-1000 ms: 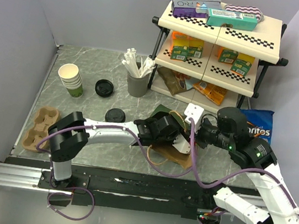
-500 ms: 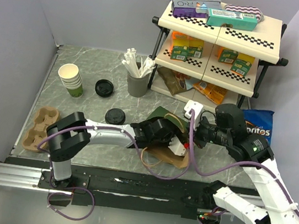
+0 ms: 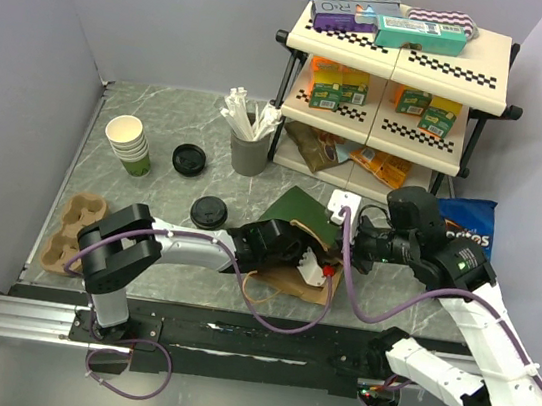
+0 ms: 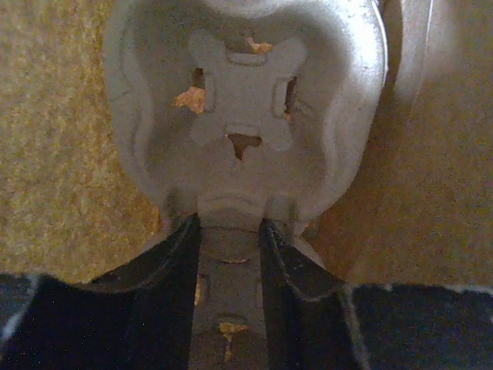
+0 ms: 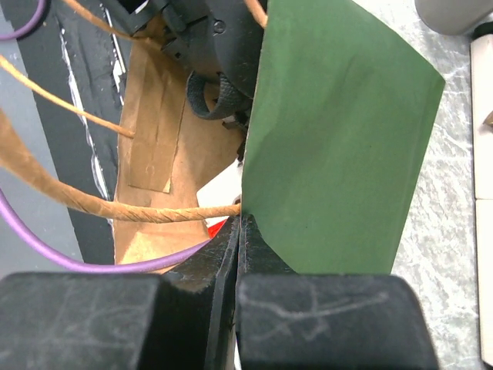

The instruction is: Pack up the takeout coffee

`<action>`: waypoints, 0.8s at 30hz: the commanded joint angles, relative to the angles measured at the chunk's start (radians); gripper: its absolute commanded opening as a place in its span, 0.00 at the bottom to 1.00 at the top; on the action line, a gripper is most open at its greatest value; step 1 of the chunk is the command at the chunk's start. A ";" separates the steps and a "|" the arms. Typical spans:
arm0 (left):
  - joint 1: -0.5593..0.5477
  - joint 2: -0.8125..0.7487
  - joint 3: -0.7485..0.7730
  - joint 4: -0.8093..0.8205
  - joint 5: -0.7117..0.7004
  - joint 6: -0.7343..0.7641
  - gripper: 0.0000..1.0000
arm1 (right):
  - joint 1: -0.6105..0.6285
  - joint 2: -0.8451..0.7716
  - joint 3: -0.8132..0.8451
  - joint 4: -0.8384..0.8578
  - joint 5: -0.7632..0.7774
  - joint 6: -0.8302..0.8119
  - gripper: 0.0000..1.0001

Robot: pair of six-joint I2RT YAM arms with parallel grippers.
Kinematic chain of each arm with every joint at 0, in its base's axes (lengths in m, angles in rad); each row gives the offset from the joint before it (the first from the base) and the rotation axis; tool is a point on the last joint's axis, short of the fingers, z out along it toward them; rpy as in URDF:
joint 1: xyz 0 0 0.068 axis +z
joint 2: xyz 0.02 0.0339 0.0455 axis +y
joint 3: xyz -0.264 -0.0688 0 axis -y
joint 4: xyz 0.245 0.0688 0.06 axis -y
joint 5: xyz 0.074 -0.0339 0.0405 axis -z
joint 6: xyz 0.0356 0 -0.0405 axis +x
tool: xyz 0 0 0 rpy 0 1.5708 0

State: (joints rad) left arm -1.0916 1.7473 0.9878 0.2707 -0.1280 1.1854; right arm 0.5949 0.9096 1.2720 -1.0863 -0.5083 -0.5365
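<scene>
Bag of green-and-brown paper [image 3: 300, 212] at near edge of counter [image 3: 182, 120]: left gripper [image 4: 229, 231] inside clamps grey moulded-pulp carrier [image 4: 246, 116]; right gripper [image 5: 237, 231] pinches its rim.

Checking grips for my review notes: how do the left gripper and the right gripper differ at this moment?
The left gripper has its jaws partly apart, clamped across the narrow middle of a pulp cup carrier; the right gripper has its jaws fully shut, pinching the green panel edge of the paper bag. The left gripper reaches inside the bag; the right gripper stays outside, at its mouth. Both hold something.
</scene>
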 commanded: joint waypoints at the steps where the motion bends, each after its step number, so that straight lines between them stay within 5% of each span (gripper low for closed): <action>1: 0.032 0.007 0.032 0.013 -0.044 0.006 0.01 | 0.002 -0.006 0.059 -0.087 -0.094 -0.048 0.00; 24: 0.033 0.015 0.054 -0.008 -0.076 -0.041 0.01 | -0.001 -0.014 0.047 -0.034 -0.015 -0.020 0.00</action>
State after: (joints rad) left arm -1.0897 1.7657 1.0161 0.2649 -0.1471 1.1812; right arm 0.5926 0.9245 1.2900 -1.1152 -0.4961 -0.5915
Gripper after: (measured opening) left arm 0.376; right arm 0.005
